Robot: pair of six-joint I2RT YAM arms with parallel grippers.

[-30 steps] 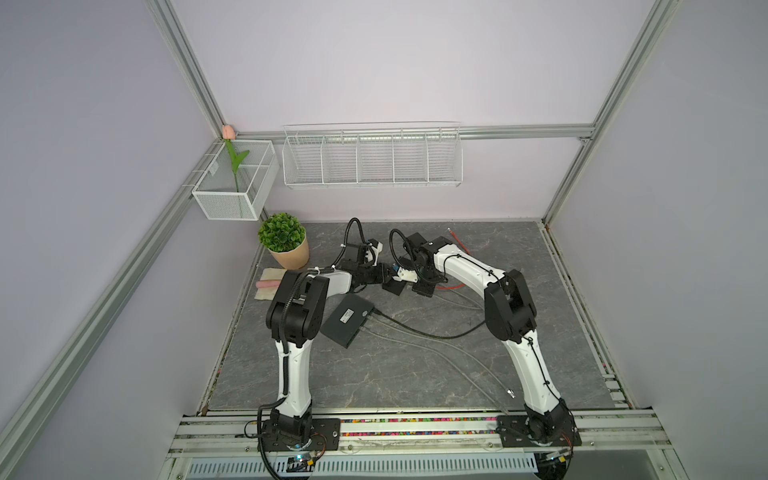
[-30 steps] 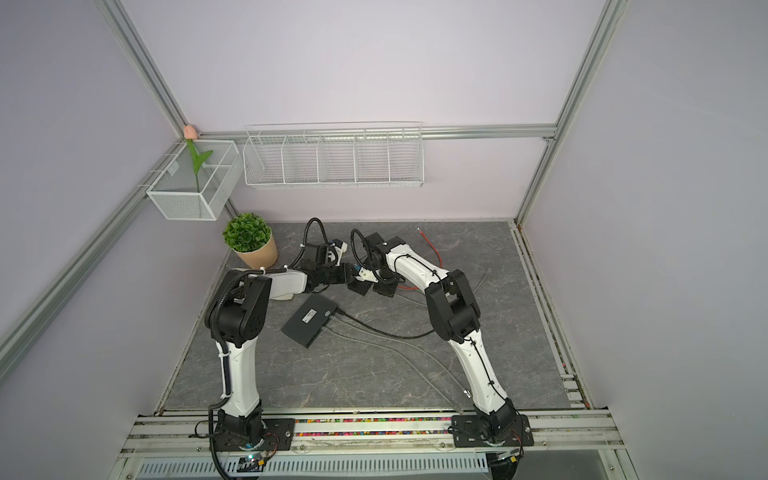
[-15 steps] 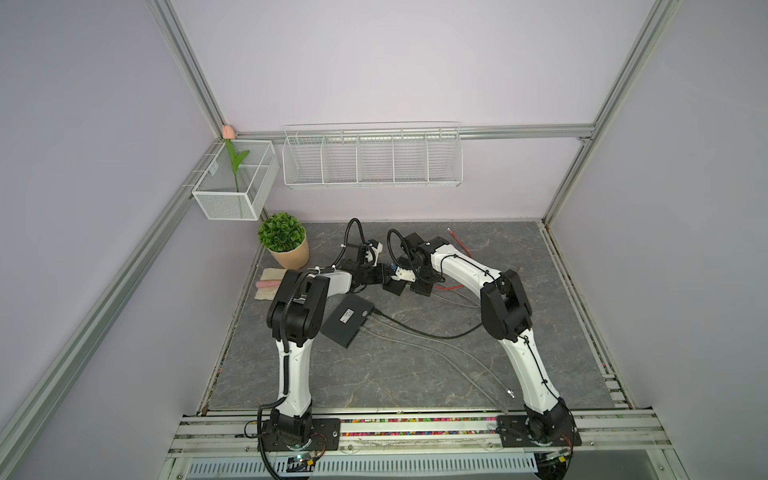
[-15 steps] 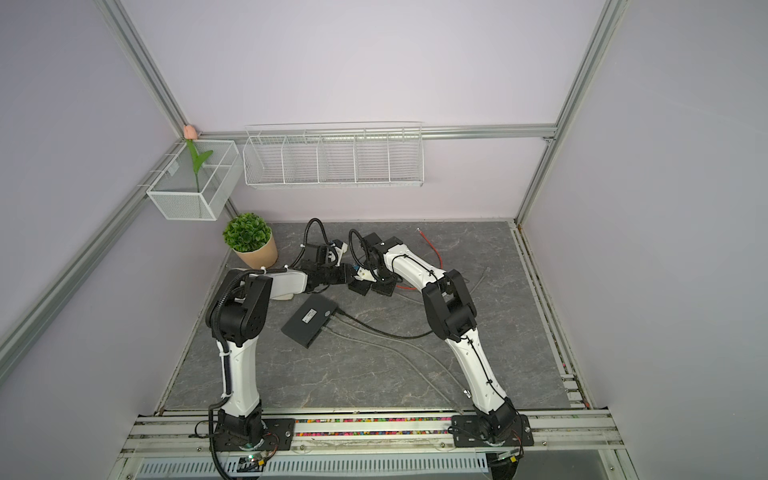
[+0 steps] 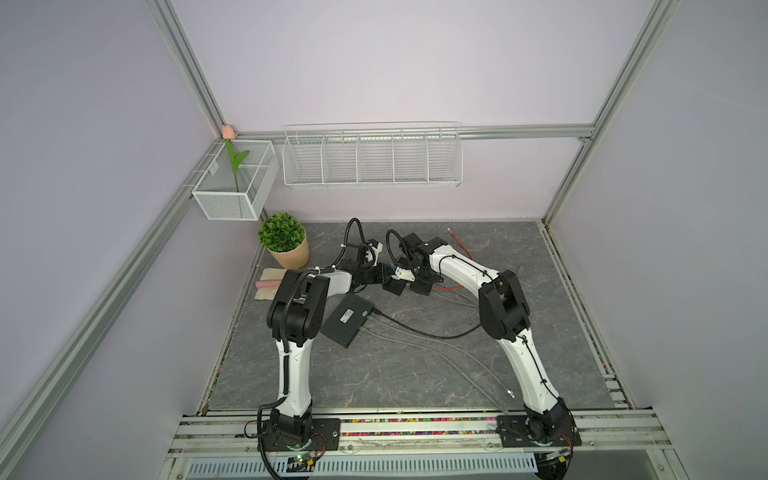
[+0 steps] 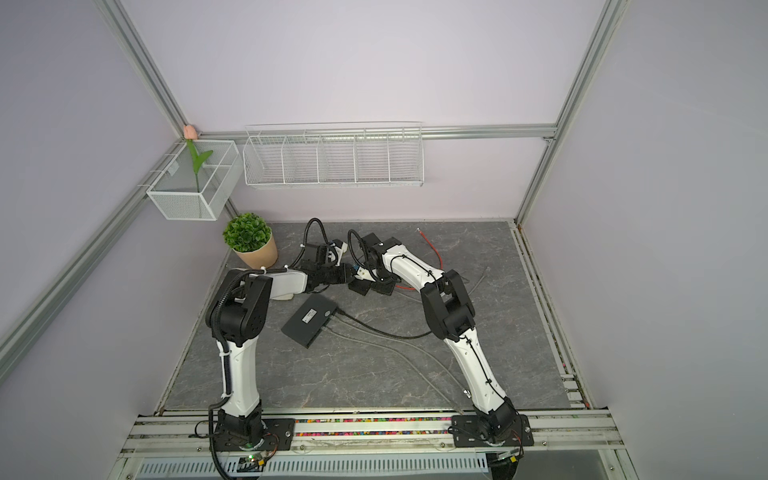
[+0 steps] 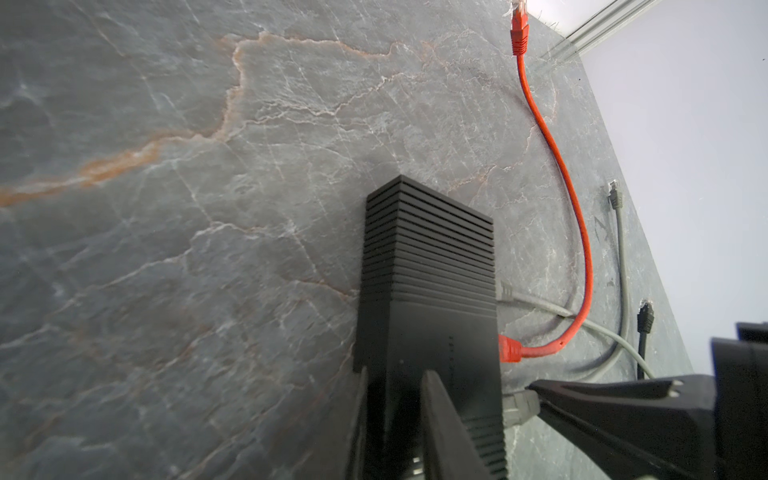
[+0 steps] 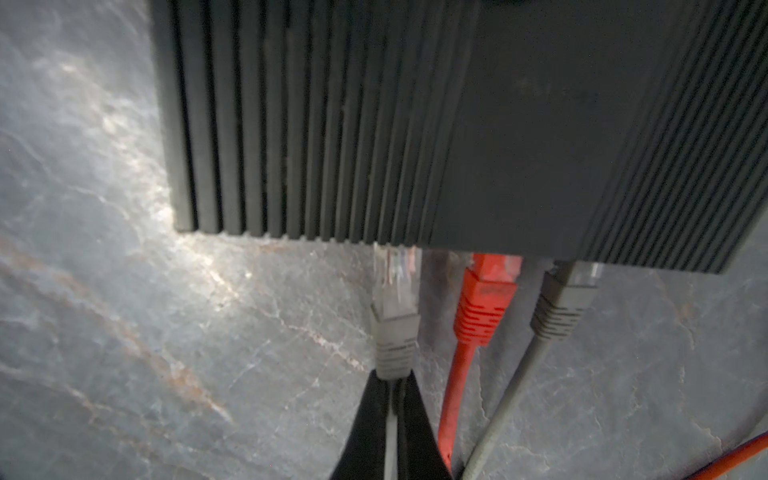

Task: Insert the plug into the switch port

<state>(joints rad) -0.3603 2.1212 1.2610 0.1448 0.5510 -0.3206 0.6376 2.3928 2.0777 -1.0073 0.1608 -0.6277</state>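
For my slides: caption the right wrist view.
Right end effector holds light grey plug at black switch, beside red plug and darker grey plug.

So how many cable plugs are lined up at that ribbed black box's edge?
3, all along the ribbed black box edge: a pale grey plug pinched by the right claw, a red plug beside it, then a darker grey plug. Others may be hidden.

The potted plant (image 5: 284, 243) stands back left on the tabletop (image 5: 374, 386). The switch (image 7: 428, 266) lies mid-back, a flat box (image 5: 349, 321) before it (slightly to the left). The plug (image 8: 395, 299) sits at its port edge, beside an inserted cable (image 8: 484, 307).
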